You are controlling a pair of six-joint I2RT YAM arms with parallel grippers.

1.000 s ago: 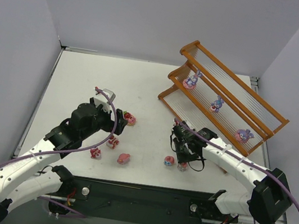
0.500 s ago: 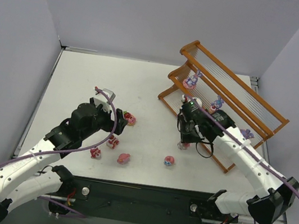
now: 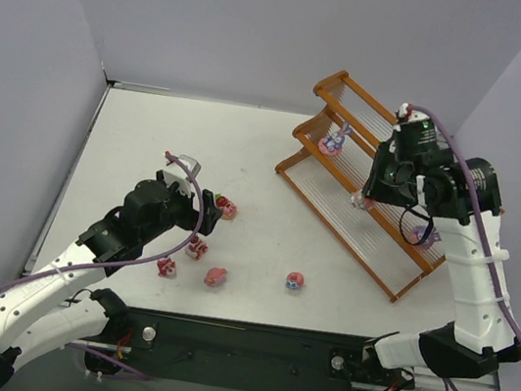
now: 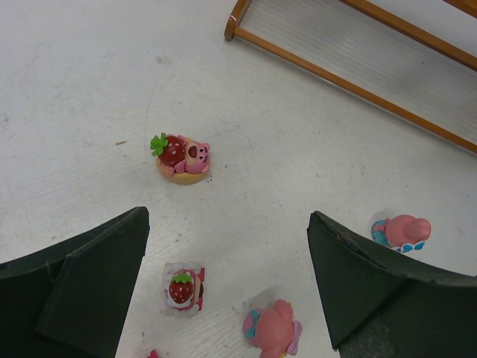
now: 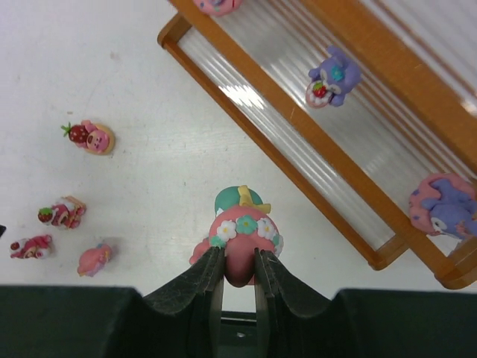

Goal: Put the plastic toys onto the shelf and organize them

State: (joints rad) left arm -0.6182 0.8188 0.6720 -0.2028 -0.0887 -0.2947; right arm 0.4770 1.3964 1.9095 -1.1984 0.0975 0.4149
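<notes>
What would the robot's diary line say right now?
right jaws: shut on pink flower toy, held near shelf | left jaws: open above strawberry toy on table

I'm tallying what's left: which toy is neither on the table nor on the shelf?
The pink flowered toy with the teal top: only it is pinched in the right gripper, held clear of table and shelf.
</notes>
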